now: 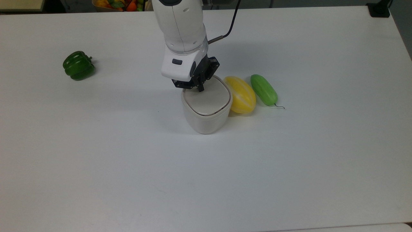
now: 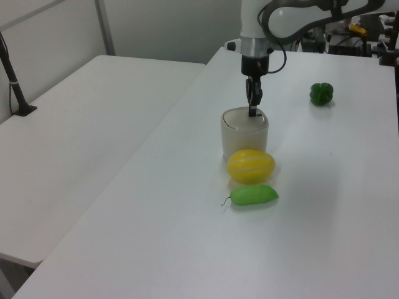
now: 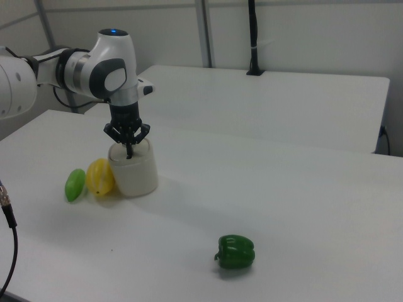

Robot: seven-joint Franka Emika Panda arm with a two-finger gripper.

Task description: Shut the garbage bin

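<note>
You're looking at the bin (image 1: 206, 111) sitting near the worktop (image 1: 128, 161) centre in the top view, lid (image 1: 208, 98) lying flat w/ just a thin dark seam showing round its rim. The pincer (image 1: 200, 87) is pointing straight down, fingers together, tip touching the lid at approx 11 o'clock of the lid in the top view. In the left view the pincer (image 2: 252, 112) is standing on the far edge of the bin (image 2: 244, 134); in the right view it (image 3: 128, 153) is meeting the bin (image 3: 133, 168) top.

A yellow melon (image 1: 240, 94) is sitting just beside the bin at 3 o'clock in the top view, seemingly touching it. A green cucumber (image 1: 264, 89) is lying just beside the melon, further on at 3 o'clock. A green pepper (image 1: 78, 65) is resting well apart, at approx 10 o'clock from the bin.
</note>
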